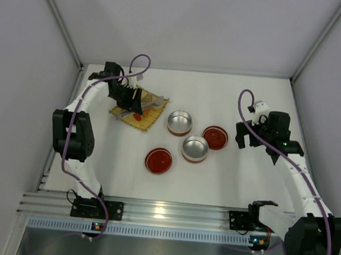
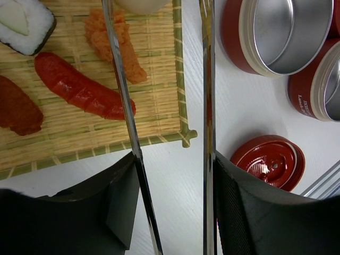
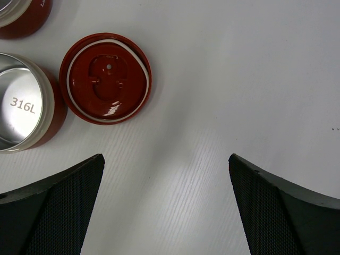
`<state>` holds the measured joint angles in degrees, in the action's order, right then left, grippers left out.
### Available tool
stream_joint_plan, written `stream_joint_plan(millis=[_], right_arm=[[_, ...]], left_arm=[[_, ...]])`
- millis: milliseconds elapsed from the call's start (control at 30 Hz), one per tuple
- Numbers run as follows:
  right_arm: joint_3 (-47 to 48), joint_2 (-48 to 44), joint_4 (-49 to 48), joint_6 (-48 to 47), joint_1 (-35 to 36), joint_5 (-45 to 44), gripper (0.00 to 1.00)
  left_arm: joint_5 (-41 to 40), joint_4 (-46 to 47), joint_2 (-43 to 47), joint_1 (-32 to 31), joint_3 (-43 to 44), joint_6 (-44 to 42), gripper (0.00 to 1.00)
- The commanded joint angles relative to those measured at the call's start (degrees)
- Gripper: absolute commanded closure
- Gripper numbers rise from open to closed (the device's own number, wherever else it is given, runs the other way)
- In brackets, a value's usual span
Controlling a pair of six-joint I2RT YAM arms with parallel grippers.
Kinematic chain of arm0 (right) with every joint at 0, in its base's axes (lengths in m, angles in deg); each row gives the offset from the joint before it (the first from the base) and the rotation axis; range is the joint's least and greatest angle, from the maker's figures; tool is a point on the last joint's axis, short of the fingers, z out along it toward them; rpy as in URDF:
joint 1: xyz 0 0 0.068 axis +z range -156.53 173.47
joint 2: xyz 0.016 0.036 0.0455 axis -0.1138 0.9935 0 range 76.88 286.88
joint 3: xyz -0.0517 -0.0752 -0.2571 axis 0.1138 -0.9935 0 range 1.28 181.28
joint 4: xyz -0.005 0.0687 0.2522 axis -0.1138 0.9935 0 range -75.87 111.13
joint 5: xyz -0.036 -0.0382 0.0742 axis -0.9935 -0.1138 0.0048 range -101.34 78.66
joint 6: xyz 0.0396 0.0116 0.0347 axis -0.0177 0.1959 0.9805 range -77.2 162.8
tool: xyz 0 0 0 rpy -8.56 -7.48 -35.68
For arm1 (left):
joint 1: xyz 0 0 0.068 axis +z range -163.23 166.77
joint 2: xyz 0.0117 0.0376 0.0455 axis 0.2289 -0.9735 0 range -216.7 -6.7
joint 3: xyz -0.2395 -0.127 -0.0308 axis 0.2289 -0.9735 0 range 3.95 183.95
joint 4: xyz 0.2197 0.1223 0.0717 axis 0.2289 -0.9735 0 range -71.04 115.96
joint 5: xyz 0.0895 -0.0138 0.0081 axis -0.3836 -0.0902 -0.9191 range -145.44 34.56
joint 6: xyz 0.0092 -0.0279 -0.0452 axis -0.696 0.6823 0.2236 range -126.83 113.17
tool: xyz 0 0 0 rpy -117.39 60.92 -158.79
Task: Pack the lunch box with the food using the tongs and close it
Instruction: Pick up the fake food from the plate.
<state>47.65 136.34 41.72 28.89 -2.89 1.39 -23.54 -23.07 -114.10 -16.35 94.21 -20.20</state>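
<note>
My left gripper (image 2: pixel 174 159) is shut on the silver tongs (image 2: pixel 123 101), one thin arm against each finger. The tongs reach out over the yellow mat (image 2: pixel 159 111), and their tips run off the top of the wrist view. On the mat lie a red elongated piece (image 2: pixel 79 87), an orange piece (image 2: pixel 114 42), a white-and-dark roll (image 2: pixel 24 21) and a white round piece (image 2: pixel 141 4). The lunch box stands as two open red tins (image 1: pixel 180 122) (image 1: pixel 195 149) with two red lids (image 1: pixel 215 137) (image 1: pixel 158 160) beside them. My right gripper (image 3: pixel 166 164) is open above bare table, right of one lid (image 3: pixel 105 78).
A dark red food piece (image 2: pixel 16 109) lies at the mat's left end. The left gripper (image 1: pixel 132 100) hovers over the mat (image 1: pixel 137 110) at the back left. The right gripper (image 1: pixel 254 138) hangs at mid right. Grey walls enclose the table.
</note>
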Motion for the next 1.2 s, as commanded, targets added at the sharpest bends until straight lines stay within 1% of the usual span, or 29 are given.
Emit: stream_joint_plan(millis=[0, 533, 600, 733, 867, 1033, 1133, 1167], right_arm=[[0.3, -0.22, -0.26, -0.24, 0.14, 0.01, 0.01], [-0.05, -0.4, -0.87, -0.15, 0.05, 0.19, 0.01], [-0.05, -0.31, -0.87, -0.15, 0.14, 0.19, 0.01], [0.04, -0.31, -0.96, -0.24, 0.05, 0.19, 0.01], [0.04, -0.49, -0.79, -0.24, 0.05, 0.19, 0.01], [0.12, -0.58, -0.61, -0.15, 0.05, 0.28, 0.01], [0.12, -0.58, -0.61, -0.15, 0.14, 0.45, 0.01], [0.12, -0.66, -0.44, -0.06, 0.14, 0.45, 0.01]], left_arm=[[0.45, 2.01, -1.06, -0.84, 2.55, 0.88, 0.43], [-4.92, 1.14, -1.15, -3.04, 2.29, 0.71, 0.44], [-5.18, 1.05, -1.06, -3.12, 2.38, 0.71, 0.47], [-5.36, 0.96, -0.8, -3.39, 2.64, 0.45, 0.57], [-5.27, 0.52, 0.43, -3.39, 2.99, 0.54, 0.64], [-5.36, 0.26, 3.06, -3.39, 2.82, 0.71, 0.67], [-5.97, 0.61, 4.91, -3.39, 2.73, 0.88, 0.74], [-6.15, 1.04, 5.7, -3.39, 2.73, 1.06, 0.79]])
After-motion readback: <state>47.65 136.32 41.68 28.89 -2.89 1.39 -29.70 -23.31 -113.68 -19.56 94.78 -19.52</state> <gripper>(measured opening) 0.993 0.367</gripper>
